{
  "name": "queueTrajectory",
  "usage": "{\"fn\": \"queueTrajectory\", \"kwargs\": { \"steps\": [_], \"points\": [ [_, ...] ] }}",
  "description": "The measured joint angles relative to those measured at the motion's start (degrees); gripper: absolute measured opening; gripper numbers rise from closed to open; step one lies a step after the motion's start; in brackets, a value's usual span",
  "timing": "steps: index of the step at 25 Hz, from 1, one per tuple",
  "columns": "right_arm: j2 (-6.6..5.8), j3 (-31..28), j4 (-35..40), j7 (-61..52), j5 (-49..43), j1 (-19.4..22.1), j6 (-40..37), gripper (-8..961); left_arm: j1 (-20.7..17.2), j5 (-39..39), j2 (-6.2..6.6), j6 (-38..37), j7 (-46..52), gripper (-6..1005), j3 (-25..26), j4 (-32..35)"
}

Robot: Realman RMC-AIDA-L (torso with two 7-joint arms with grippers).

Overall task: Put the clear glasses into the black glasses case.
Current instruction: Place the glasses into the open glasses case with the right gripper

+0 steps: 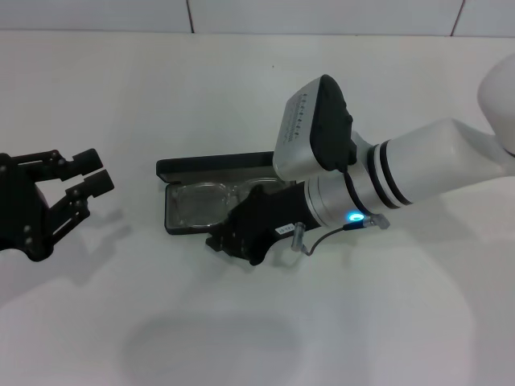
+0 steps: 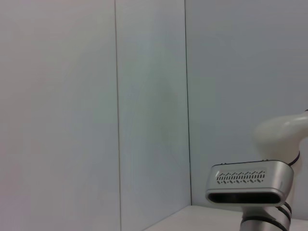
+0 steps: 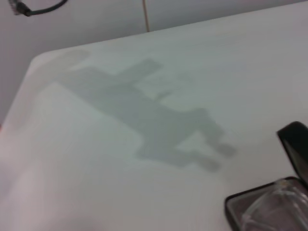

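Looking down from my head camera, I see a plain white worktop [image 1: 241,322] with a white wall behind it. Near the centre lies the black glasses case [image 1: 187,167], open, its lid lying back toward twelve o'clock and its tray toward six. The clear glasses [image 1: 205,203] lie inside the tray; their see-through lenses show against the lining, and the part toward three o'clock is hidden behind my right arm.

My right arm reaches in from three o'clock, white with black rings and a small blue light on the wrist. Its black right pincer [image 1: 241,233] sits low over the three o'clock end of the case, at the tray's near edge. Its fingers are nearly closed, most likely on something, but I cannot tell whether they touch the glasses or the case.

My left pincer [image 1: 92,173] is at nine o'clock, well apart from the case, with its black fingers spread and nothing between them.

My right wrist camera shows the worktop with a grey shadow of an arm across it, plus a corner of the case with a clear lens in it. My left wrist camera shows the wall and, low down, the grey camera housing [image 2: 249,184] on my right wrist.
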State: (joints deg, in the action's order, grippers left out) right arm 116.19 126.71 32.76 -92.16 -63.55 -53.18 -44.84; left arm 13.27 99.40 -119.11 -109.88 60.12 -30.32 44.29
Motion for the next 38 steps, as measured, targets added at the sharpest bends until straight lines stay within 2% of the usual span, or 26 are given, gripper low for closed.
{"fn": "queueTrajectory", "kwargs": {
  "steps": [8, 38],
  "points": [
    [0.00, 0.02, -1.87, -0.18, -0.63, -1.49, 1.76, 107, 0.09, -0.06, -0.09, 0.12, 0.00, 229, 0.00, -0.07],
    [0.00, 0.30, 0.05, -0.84, -0.04, -0.68, 9.40, 108, 0.10, -0.08, -0.15, 0.21, -0.53, 228, 0.00, -0.09]
  ]
}}
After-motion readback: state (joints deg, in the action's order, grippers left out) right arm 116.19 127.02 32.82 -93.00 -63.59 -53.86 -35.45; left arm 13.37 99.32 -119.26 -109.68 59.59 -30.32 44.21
